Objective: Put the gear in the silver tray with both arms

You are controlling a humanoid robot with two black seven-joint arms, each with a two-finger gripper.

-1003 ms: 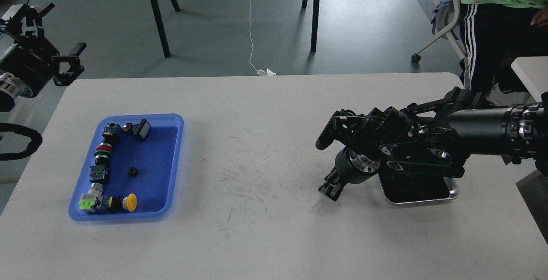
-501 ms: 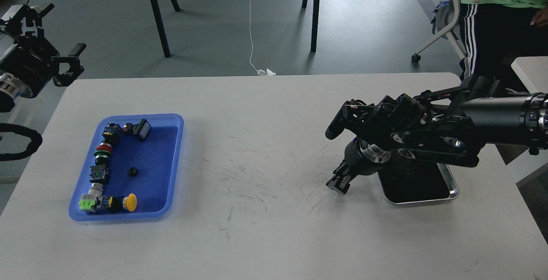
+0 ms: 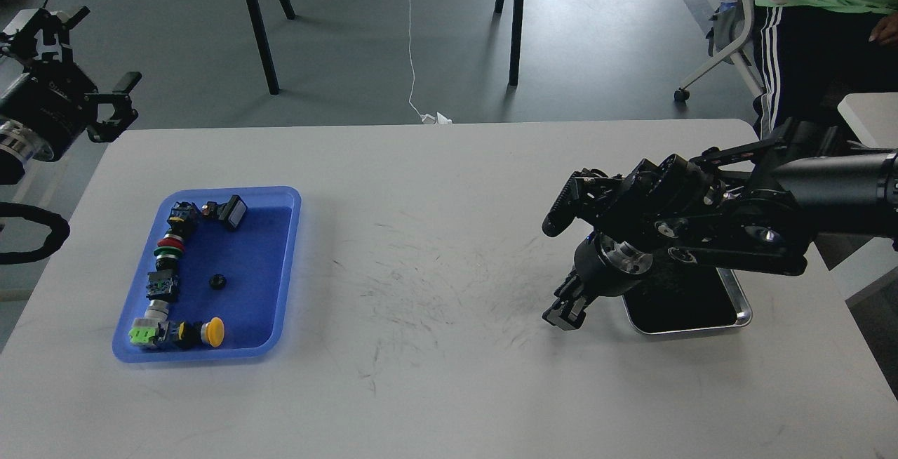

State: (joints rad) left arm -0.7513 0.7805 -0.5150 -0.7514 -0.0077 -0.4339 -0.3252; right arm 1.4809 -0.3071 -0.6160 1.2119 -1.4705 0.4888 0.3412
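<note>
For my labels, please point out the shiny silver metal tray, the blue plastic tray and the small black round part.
shiny silver metal tray (image 3: 742,310): head view, right rim.
blue plastic tray (image 3: 290,196): head view, far right corner.
small black round part (image 3: 217,281): head view, its centre.

The right arm (image 3: 708,234) hides the silver tray's (image 3: 736,318) far half; its hand (image 3: 565,308) is too dark to read. The frame's edge crops the left arm (image 3: 35,115).

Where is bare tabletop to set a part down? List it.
Free: the wide scuffed stretch between the blue tray and the right gripper, plus the near edge. Crowded: the silver tray, overhung by the right arm; the blue tray's left side, lined with buttons.
</note>
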